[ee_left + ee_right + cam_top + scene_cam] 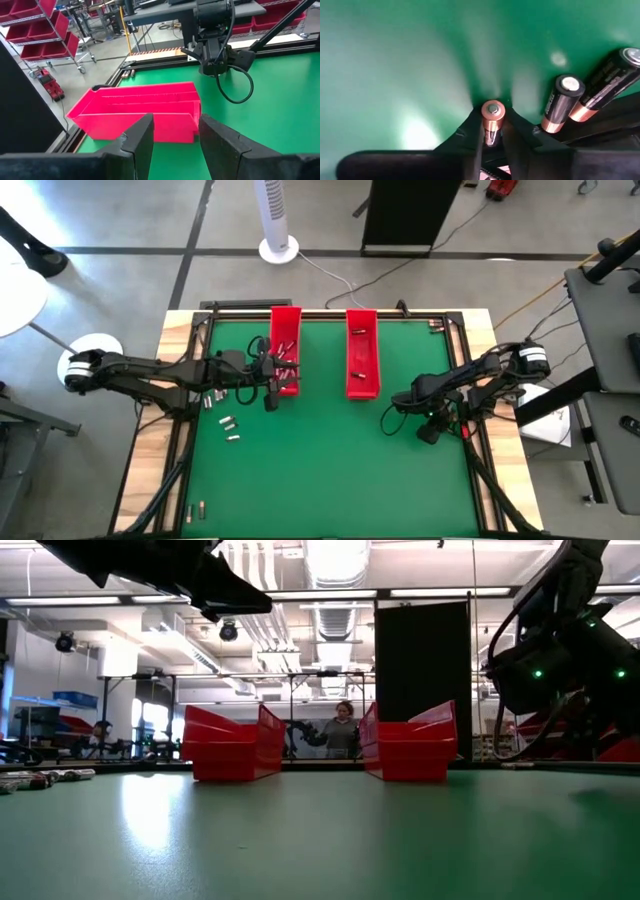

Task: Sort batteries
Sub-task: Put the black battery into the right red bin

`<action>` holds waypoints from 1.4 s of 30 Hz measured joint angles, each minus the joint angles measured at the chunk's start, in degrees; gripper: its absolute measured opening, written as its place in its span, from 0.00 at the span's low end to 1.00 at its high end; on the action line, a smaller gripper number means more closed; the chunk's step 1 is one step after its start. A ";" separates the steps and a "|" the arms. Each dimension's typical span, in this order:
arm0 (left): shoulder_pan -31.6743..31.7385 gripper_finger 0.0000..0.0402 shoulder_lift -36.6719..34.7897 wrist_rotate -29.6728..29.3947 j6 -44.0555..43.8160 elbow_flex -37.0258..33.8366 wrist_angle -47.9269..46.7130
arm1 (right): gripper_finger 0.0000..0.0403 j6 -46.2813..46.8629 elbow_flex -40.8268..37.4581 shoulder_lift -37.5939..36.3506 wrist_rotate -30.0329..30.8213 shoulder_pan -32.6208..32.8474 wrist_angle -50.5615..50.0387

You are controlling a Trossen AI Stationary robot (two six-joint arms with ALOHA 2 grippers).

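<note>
Two red trays (232,748) on green table (320,840), batteries (45,778) far left, person (343,732) behind

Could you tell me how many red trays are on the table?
2: left red tray at rear centre-left, right red tray beside it, apart; none seems hidden.

Overhead, table-level, two wrist views; trays (285,340) seemingly shared.

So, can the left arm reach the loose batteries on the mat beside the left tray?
Probably yes. The batteries lie on bare mat close to the left hand, which is open and empty, and nothing stands between them.
</note>
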 joint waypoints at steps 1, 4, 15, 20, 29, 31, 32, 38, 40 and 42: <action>0.00 0.34 0.00 0.00 0.00 0.00 -0.02 | 0.11 -0.35 0.57 0.00 -0.03 0.00 -0.27; 0.00 0.34 0.02 0.00 0.07 0.00 -2.04 | 0.09 -1.60 3.67 -0.51 -0.06 0.07 -0.88; -0.02 0.34 -1.38 0.00 1.92 0.00 -4.93 | 0.02 -1.40 28.62 -9.13 5.79 -0.02 -6.32; -0.02 0.34 -3.45 -2.24 2.95 0.02 -12.11 | 0.03 -8.21 36.97 -11.64 19.62 -0.04 4.10; -0.02 0.34 -6.80 -3.50 2.24 0.02 -14.57 | 0.03 -17.86 37.23 -6.39 43.33 -2.95 15.06; -0.02 0.34 -7.24 -3.50 1.66 0.02 -16.07 | 0.05 -18.10 37.21 -4.93 44.92 -3.68 11.76; -0.02 0.34 -7.57 -3.50 1.37 0.02 -16.97 | 0.07 -18.00 37.19 -4.38 44.93 -3.95 10.69; -0.02 0.34 -9.32 -6.00 -0.38 0.02 -21.39 | 0.22 -18.44 37.38 -3.39 42.04 -3.19 14.28; 0.00 0.34 -9.83 -6.47 -1.56 0.02 -23.45 | 0.27 -19.69 37.76 -3.31 39.09 -2.22 18.21; -0.02 0.34 -9.76 -6.49 -2.71 0.02 -25.50 | 0.31 -21.82 38.02 -3.26 35.82 -1.26 23.04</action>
